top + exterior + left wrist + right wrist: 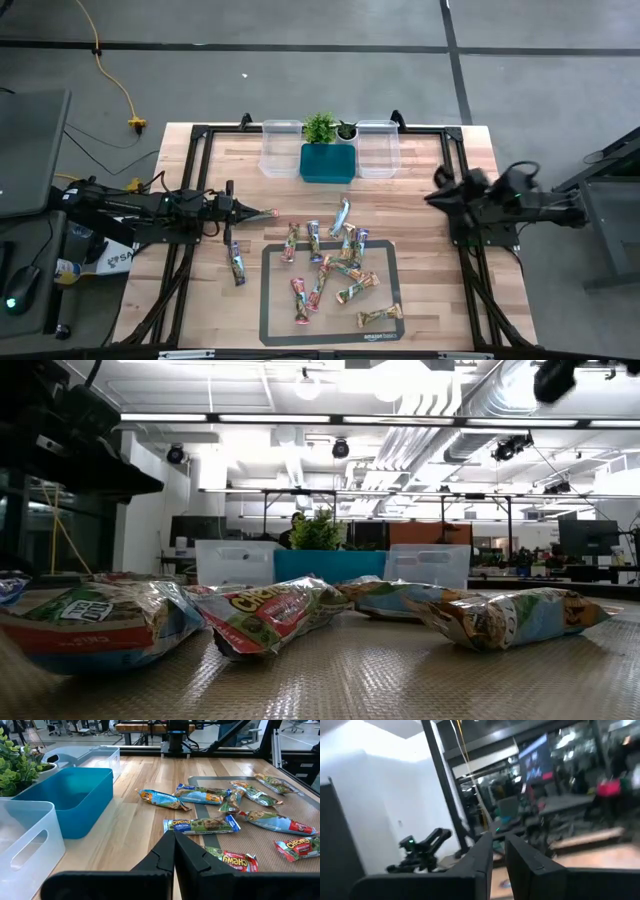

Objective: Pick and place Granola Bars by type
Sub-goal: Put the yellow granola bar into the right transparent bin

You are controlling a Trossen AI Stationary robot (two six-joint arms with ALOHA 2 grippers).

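Several granola bars (pixel 335 262) in shiny wrappers lie flat on a grey mat (pixel 272 300) and on the wood around it. One bar (pixel 237 262) lies alone left of the mat. The low view shows the bars (pixel 270 615) close up. My left gripper (pixel 268 213) hovers shut and empty left of the pile, pointing toward the table's right edge; its wrist view shows its shut tips (pixel 174 834) short of a bar (pixel 200 824). My right gripper (pixel 432 196) is raised at the table's right side, tilted upward, with a narrow gap between its fingers (pixel 498 845) and nothing in it.
At the far edge stand two clear bins (pixel 281 148) (pixel 378 148) with a teal bin (pixel 327 163) between them and two small green plants (pixel 320 127) (pixel 347 130) behind it. A black frame (pixel 190 160) runs around the tabletop. Bare wood lies between the bins and the bars.
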